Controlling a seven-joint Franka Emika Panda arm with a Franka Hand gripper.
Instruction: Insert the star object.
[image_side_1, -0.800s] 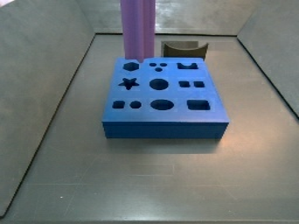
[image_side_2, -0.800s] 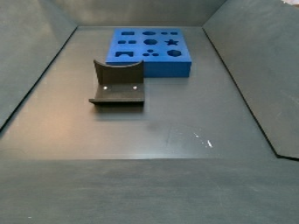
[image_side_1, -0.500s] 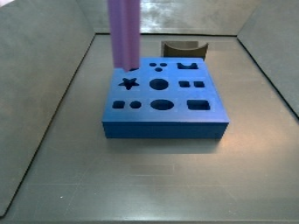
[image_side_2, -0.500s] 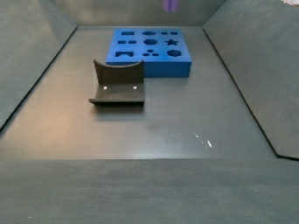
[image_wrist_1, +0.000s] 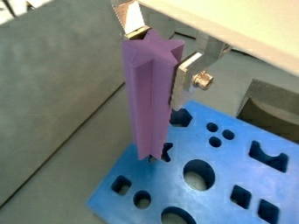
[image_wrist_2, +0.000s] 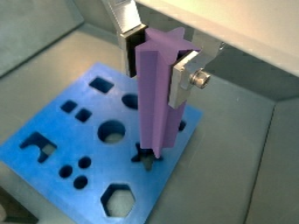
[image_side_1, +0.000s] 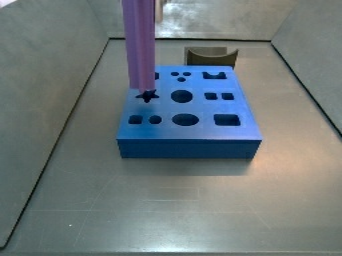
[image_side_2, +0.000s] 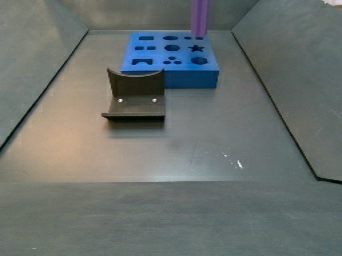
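Observation:
The star object, a long light-purple ridged prism, hangs upright in both wrist views (image_wrist_1: 149, 96) (image_wrist_2: 158, 96). My gripper (image_wrist_1: 158, 48) (image_wrist_2: 158, 54) is shut on its upper end, one silver finger (image_wrist_2: 184, 77) on each side. The prism's lower tip is above the star hole (image_side_1: 147, 97) in the blue block (image_side_1: 194, 135); it has not entered yet. In one side view only the prism shows (image_side_1: 139, 45) (image_side_2: 202, 15), and the gripper is above the frame; in the other a bit of a finger shows beside the prism at the top edge. The star hole also shows in a side view (image_side_2: 197, 47).
The blue block (image_side_2: 174, 60) has several other shaped holes. The dark fixture stands on the grey floor beyond the block (image_side_1: 211, 55) (image_side_2: 134, 97). Grey walls enclose the floor on both sides and at the back.
The star object has come down and shifted from above the block's back row to above the star hole. The block and the fixture have not moved.

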